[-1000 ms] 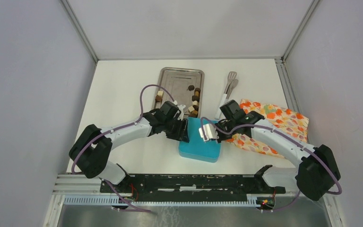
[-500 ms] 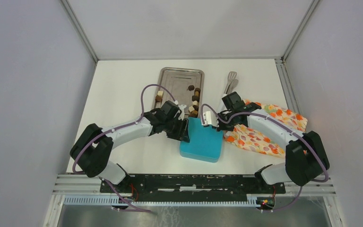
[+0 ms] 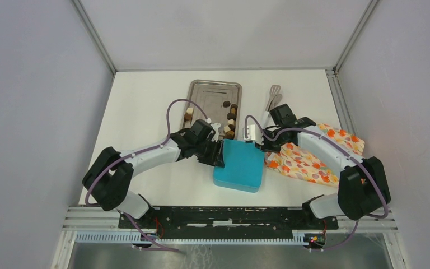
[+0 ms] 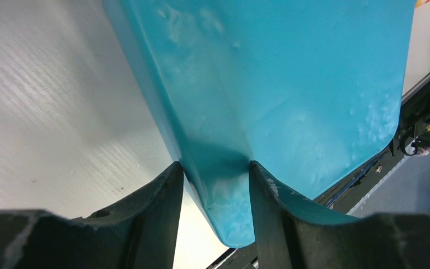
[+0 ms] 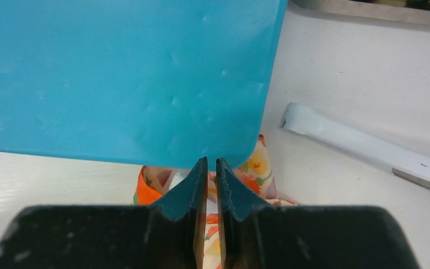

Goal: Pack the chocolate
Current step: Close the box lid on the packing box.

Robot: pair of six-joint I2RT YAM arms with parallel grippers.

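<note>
Nearest the bases, the teal box is lying flat, showing a plain top. The left gripper is clamping its left edge. The left wrist view is showing the teal wall squeezed between both fingers, a grip the top view is also showing.

The right gripper is hovering at the box's far right corner. Only the right wrist view is showing its jaws drawn to a thin slit, gripping nothing, above the orange floral cloth.

Farther out, the white-handled tongs are lying just right of the steel tray. The chocolate is sitting in that tray: small dark, mid-brown and cream pieces clustering along its right side, with 2 apart at the left rim. Bare table is stretching left of the tray and box.
</note>
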